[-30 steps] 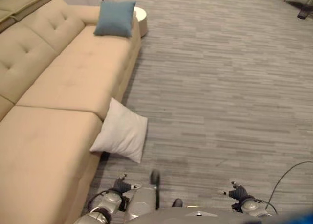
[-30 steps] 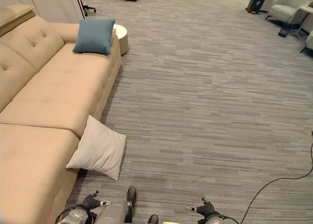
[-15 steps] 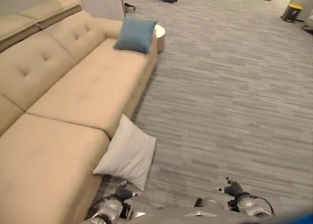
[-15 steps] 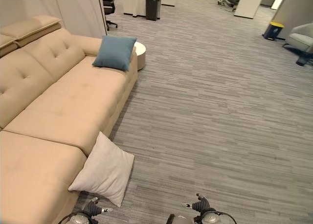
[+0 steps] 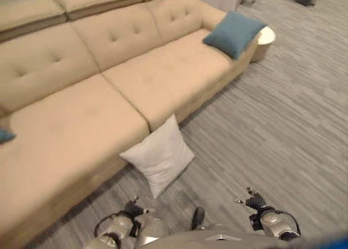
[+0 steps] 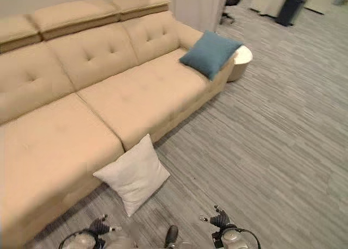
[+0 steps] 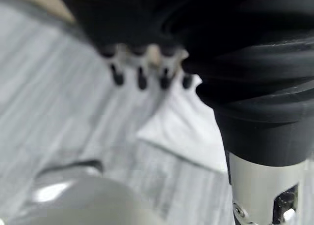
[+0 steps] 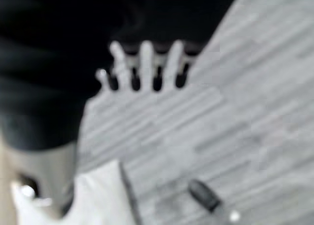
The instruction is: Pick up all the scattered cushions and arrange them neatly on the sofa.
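No readable labels or writing anywhere. White cushion sits on the grey floor, propped w/ its upper corner against the front of the beige sofa, near the seam between two seat sections. Blue cushion already on the sofa seat at the far end, leaning by the armrest, w/ a small round white side table just beyond it. A bit of another blue thing shows at the view's left edge on the sofa seat; can't tell what it is. Left hand hangs well above the floor, just this side of the white cushion, not touching it; fingers straight, holding nothing. Right hand also well up, further right over bare floor, well apart from the white cushion; fingers straight and spread, empty.
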You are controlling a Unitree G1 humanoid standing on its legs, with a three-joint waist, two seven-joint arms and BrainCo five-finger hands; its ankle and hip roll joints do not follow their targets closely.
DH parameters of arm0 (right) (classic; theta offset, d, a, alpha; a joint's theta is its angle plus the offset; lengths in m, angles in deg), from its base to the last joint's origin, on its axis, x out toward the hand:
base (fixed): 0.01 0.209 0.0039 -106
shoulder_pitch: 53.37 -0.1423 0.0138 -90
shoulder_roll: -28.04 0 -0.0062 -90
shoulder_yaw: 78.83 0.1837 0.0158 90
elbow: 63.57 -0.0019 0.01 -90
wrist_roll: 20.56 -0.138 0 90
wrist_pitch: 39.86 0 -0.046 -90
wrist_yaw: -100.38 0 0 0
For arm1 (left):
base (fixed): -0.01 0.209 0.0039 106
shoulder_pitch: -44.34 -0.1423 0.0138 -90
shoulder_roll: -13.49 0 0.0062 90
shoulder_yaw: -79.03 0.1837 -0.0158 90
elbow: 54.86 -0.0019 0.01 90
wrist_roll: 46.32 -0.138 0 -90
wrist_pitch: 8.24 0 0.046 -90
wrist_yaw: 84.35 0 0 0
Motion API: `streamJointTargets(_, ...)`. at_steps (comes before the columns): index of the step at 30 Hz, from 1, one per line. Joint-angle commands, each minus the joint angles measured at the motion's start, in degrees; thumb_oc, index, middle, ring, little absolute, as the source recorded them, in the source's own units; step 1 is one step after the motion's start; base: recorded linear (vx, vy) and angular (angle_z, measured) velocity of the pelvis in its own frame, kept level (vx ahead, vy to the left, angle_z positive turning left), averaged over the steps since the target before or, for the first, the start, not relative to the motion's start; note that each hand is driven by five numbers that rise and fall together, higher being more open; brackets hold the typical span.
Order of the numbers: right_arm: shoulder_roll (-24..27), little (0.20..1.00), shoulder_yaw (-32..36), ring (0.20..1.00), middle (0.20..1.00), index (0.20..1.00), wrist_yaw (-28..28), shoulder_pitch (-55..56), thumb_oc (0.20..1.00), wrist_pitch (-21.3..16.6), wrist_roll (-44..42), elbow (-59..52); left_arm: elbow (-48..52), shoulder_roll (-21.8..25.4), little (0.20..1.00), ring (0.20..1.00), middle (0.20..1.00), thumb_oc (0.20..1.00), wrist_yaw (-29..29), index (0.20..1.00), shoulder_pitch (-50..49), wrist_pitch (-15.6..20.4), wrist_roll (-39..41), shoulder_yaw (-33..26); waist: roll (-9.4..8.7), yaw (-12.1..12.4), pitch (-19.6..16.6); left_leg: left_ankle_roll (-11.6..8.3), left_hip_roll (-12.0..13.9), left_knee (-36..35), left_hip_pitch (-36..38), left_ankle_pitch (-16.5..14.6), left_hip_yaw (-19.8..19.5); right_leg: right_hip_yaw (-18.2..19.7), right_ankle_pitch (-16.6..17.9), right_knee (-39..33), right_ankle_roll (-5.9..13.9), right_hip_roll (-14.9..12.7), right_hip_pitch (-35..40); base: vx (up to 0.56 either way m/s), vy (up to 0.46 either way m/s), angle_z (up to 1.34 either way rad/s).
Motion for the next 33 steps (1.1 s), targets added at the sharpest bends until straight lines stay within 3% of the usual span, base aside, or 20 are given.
streamJointTargets(1, 1.68, 1.000, 1.92, 1.000, 1.000, 1.000, -0.85, 1.50, 1.000, -0.99, -2.20, 0.82, 0.82, -2.80, 1.000, 1.000, 1.000, 1.000, 0.14, 1.000, -0.97, 0.92, -0.30, -0.29, 2.62, -3.69, -1.91, 0.38, 1.54, -7.85, -0.48, 1.91, 9.13, 3.34, -0.99, 1.41, 7.87, -1.88, 3.10, 0.22, 0.060, 2.57)
streamJointTargets(2, 1.76, 1.000, 2.20, 1.000, 1.000, 1.000, -0.94, 1.32, 1.000, -1.06, -2.17, 0.34, 0.16, -2.88, 1.000, 1.000, 1.000, 1.000, 0.08, 1.000, -1.38, 0.90, 0.17, -1.09, 2.94, -2.99, -2.10, 0.70, -0.24, -7.79, -1.77, 2.30, 7.90, 2.00, -2.05, 2.51, 7.86, -2.03, 3.38, 0.27, 0.090, 1.93)
streamJointTargets(4, 1.36, 1.000, 1.40, 1.000, 1.000, 1.000, -0.62, 0.74, 1.000, -0.88, -1.40, 0.20, -0.68, -2.72, 1.000, 1.000, 1.000, 1.000, 0.17, 1.000, -2.47, 1.07, 0.90, -2.21, 3.15, -1.70, -1.96, 1.20, -1.10, -8.59, -0.88, 1.78, 4.80, 2.13, -3.48, 5.31, 7.96, -2.41, 3.62, 0.25, 0.164, 0.43)
streamJointTargets(5, 1.13, 1.000, 1.01, 1.000, 1.000, 1.000, -0.58, 0.33, 1.000, -1.23, -0.73, -0.21, -0.99, -2.50, 1.000, 1.000, 1.000, 1.000, 0.04, 1.000, -3.30, 1.00, 1.43, -3.19, 3.76, -0.78, -1.87, 2.15, -1.79, -10.85, 1.10, 1.64, 3.50, 2.01, -3.83, 10.30, 8.63, -3.81, 2.93, 0.31, 0.289, -0.16)
streamJointTargets(6, 0.79, 1.000, 0.87, 1.000, 1.000, 1.000, -0.43, -0.02, 1.000, -1.32, -0.56, -1.52, -1.08, -2.08, 1.000, 1.000, 1.000, 1.000, -0.05, 1.000, -3.56, 1.09, 1.19, -3.49, 3.97, -0.25, -1.43, 3.39, -2.66, -11.47, 2.65, 1.24, 2.35, 2.13, -2.54, 16.85, 9.50, -5.91, 1.56, 0.24, 0.238, -0.39)
streamJointTargets(7, 0.78, 1.000, 0.87, 1.000, 1.000, 1.000, -0.43, -0.02, 1.000, -1.31, -0.55, -1.53, -1.08, -2.07, 1.000, 1.000, 1.000, 1.000, -0.05, 1.000, -3.56, 1.09, 1.19, -3.49, 3.94, -0.23, -1.42, 3.46, -2.74, -11.49, 2.67, 1.21, 2.38, 2.20, -2.61, 17.05, 9.58, -6.02, 1.47, 0.16, 0.171, -0.30)
streamJointTargets(9, 0.39, 1.000, -0.11, 1.000, 1.000, 1.000, -0.48, -0.85, 1.000, -1.68, -0.20, -2.67, -0.55, -1.53, 1.000, 1.000, 1.000, 1.000, -0.04, 1.000, -3.53, 1.24, 2.15, -3.84, 5.00, 0.04, -0.54, 5.30, -2.94, -12.35, 4.45, 2.12, 1.03, 3.12, 2.02, 27.55, 9.72, -7.78, -1.87, 0.12, 0.154, 0.17)
streamJointTargets(10, 0.39, 1.000, -0.11, 1.000, 1.000, 1.000, -0.49, -0.85, 1.000, -1.68, -0.20, -2.68, -0.55, -1.53, 1.000, 1.000, 1.000, 1.000, -0.05, 1.000, -3.53, 1.24, 2.15, -3.85, 4.97, 0.02, -0.57, 5.31, -2.98, -12.35, 4.40, 2.13, 1.03, 3.14, 1.98, 27.64, 9.74, -7.83, -1.96, 0.12, 0.102, 0.19)
streamJointTargets(11, 0.20, 1.000, -0.24, 1.000, 1.000, 1.000, -0.34, -0.94, 1.000, -1.68, -0.33, -2.74, -0.64, -1.32, 1.000, 1.000, 1.000, 1.000, -0.25, 1.000, -3.27, 1.19, 1.85, -3.50, 5.24, -0.46, -0.47, 5.41, -3.05, -12.55, 5.02, 2.16, -0.60, 6.22, 1.86, 29.46, 9.62, -6.16, -3.85, 0.12, 0.015, 0.12)
streamJointTargets(12, 0.08, 1.000, -0.41, 1.000, 1.000, 1.000, -0.12, -0.95, 1.000, -1.58, -0.27, -2.80, -0.65, -1.27, 1.000, 1.000, 1.000, 1.000, -0.39, 1.000, -3.43, 1.33, 1.57, -3.21, 5.39, -0.75, -0.50, 5.22, -3.21, -13.10, 6.09, 2.03, -1.52, 7.43, 1.76, 28.66, 9.46, -5.49, -5.00, 0.27, -0.033, 0.56)
streamJointTargets(13, 0.24, 1.000, -0.93, 1.000, 1.000, 1.000, 0.14, -1.20, 1.000, -1.67, -0.21, -3.83, -0.58, -1.23, 1.000, 1.000, 1.000, 1.000, -0.34, 1.000, -3.66, 1.66, 1.74, -3.10, 5.25, -1.38, -0.71, 4.51, -3.52, -13.66, 7.37, 2.00, -3.57, 10.01, 1.89, 22.67, 9.05, -4.64, -6.19, 0.20, -0.041, 0.80)
streamJointTargets(17, 0.23, 1.000, -1.21, 1.000, 1.000, 1.000, 0.00, -1.92, 1.000, -1.82, -0.18, -4.74, -0.70, -1.21, 1.000, 1.000, 1.000, 1.000, -0.09, 1.000, -3.75, 1.85, 2.00, -3.51, 5.02, -1.18, -0.66, 3.80, -3.34, -13.72, 7.91, 1.37, -4.38, 10.19, 3.54, 16.11, 9.44, -6.36, -6.67, 0.16, -0.074, 0.55)
streamJointTargets(18, 0.22, 1.000, -1.84, 1.000, 1.000, 1.000, -0.08, -2.36, 1.000, -1.76, 0.18, -6.91, -1.04, -1.15, 1.000, 1.000, 1.000, 1.000, 0.18, 1.000, -3.71, 1.95, 1.95, -3.69, 4.64, -1.76, -0.46, 3.29, -3.79, -13.46, 8.91, 0.65, -6.16, 14.51, 5.52, 11.01, 10.39, -5.81, -8.02, 0.29, -0.166, 0.25)
streamJointTargets(20, 0.43, 1.000, -2.38, 1.000, 1.000, 1.000, 0.04, -2.41, 1.000, -1.58, 0.89, -6.76, -1.48, -1.16, 1.000, 1.000, 1.000, 1.000, 0.25, 1.000, -3.90, 2.28, 1.95, -3.83, 4.36, -2.33, -0.55, 2.56, -3.63, -12.82, 9.61, -0.03, -8.40, 20.17, 6.31, 8.00, 11.12, -4.42, -8.04, 0.27, -0.179, 0.30)
streamJointTargets(24, 0.47, 1.000, -2.48, 1.000, 1.000, 1.000, 0.39, -1.95, 1.000, -1.61, 1.50, -6.43, -2.05, -1.16, 1.000, 1.000, 1.000, 1.000, 0.33, 1.000, -4.64, 2.51, 2.38, -4.45, 3.79, -1.68, -1.36, 1.51, -2.64, -12.43, 10.24, 0.24, -9.58, 17.91, 5.62, 8.00, 10.96, -4.34, -6.23, 0.17, -0.180, 0.38)
streamJointTargets(26, 0.66, 1.000, -2.84, 1.000, 1.000, 1.000, 0.68, -0.97, 1.000, -1.90, 1.76, -5.99, -2.43, -0.96, 1.000, 1.000, 1.000, 1.000, 0.16, 1.000, -4.91, 2.49, 2.10, -4.28, 3.13, -1.67, -2.34, -1.15, 0.24, -10.37, 9.15, 1.69, -10.61, 16.26, 2.42, 7.03, 9.65, -2.81, -3.70, 0.16, -0.338, 0.27)
streamJointTargets(27, 0.66, 1.000, -2.85, 1.000, 1.000, 1.000, 0.68, -0.96, 1.000, -1.91, 1.76, -5.99, -2.43, -0.96, 1.000, 1.000, 1.000, 1.000, 0.16, 1.000, -4.92, 2.49, 2.11, -4.28, 3.14, -1.78, -2.36, -1.17, 0.26, -10.32, 9.09, 1.68, -10.72, 16.14, 2.42, 7.00, 9.64, -2.81, -3.67, 0.10, -0.294, 0.52)
streamJointTargets(29, 0.93, 1.000, -2.66, 1.000, 1.000, 1.000, 0.33, -0.49, 1.000, -2.02, 1.10, -6.02, -2.36, -1.02, 1.000, 1.000, 1.000, 1.000, 0.13, 1.000, -4.25, 2.20, 2.24, -3.67, 2.36, -2.70, -2.31, -2.40, 2.83, -6.98, 6.17, 3.43, -8.15, 14.19, 1.48, 5.69, 8.69, -2.47, -1.99, 0.01, -0.312, 0.71)
streamJointTargets(30, 1.47, 1.000, -2.43, 1.000, 1.000, 1.000, -0.15, -0.36, 1.000, -2.17, 0.24, -6.25, -2.02, -1.09, 1.000, 1.000, 1.000, 1.000, 0.15, 1.000, -3.32, 2.01, 2.44, -3.25, 1.24, -3.50, -1.57, -2.55, 4.82, -1.61, 2.45, 3.56, -5.34, 12.07, 1.07, 4.55, 7.71, -2.67, -0.89, -0.04, -0.303, 0.94)
streamJointTargets(33, 1.83, 1.000, -2.34, 1.000, 1.000, 1.000, -0.24, -0.27, 1.000, -2.26, -0.16, -6.35, -1.74, -1.16, 1.000, 1.000, 1.000, 1.000, 0.13, 1.000, -2.86, 1.97, 2.61, -2.94, 1.04, -4.12, -1.22, -2.29, 6.10, -0.44, 1.62, 3.62, -2.67, 10.87, 0.39, 4.15, 6.82, -1.99, -0.49, -0.03, -0.183, 0.82)
